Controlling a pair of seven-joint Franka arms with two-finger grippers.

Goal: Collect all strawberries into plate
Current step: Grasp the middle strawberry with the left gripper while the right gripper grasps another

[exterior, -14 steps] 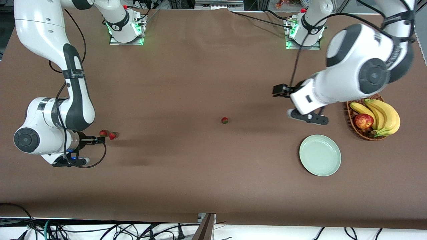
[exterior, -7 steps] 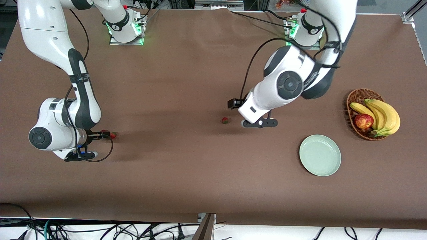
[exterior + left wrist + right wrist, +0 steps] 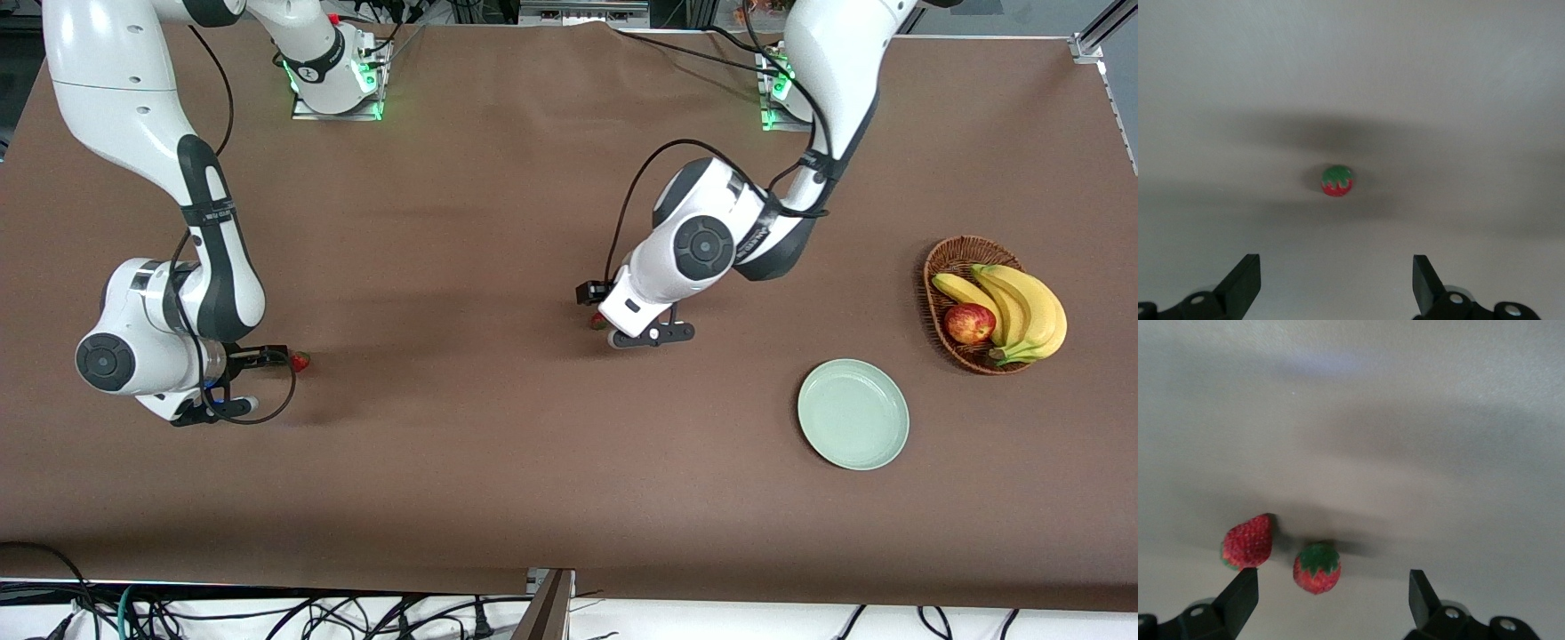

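One strawberry [image 3: 597,323] lies mid-table, and my left gripper [image 3: 597,302] hangs just over it. In the left wrist view that strawberry [image 3: 1337,181] sits ahead of my open left gripper [image 3: 1335,281], with nothing between the fingers. Toward the right arm's end lies another strawberry [image 3: 301,361], with my right gripper [image 3: 271,357] beside it. The right wrist view shows two strawberries: one [image 3: 1317,568] just ahead of my open right gripper [image 3: 1331,597], the other [image 3: 1248,541] by one fingertip [image 3: 1241,597]. The mint-green plate [image 3: 853,414] holds nothing.
A wicker basket [image 3: 942,267] with bananas [image 3: 1022,302] and a red apple [image 3: 969,323] stands toward the left arm's end, a little farther from the front camera than the plate. Brown tabletop lies between the strawberries and the plate.
My left arm has swung from beside the basket to over the mid-table strawberry. My right gripper has edged toward its two strawberries and now covers one in the front view.
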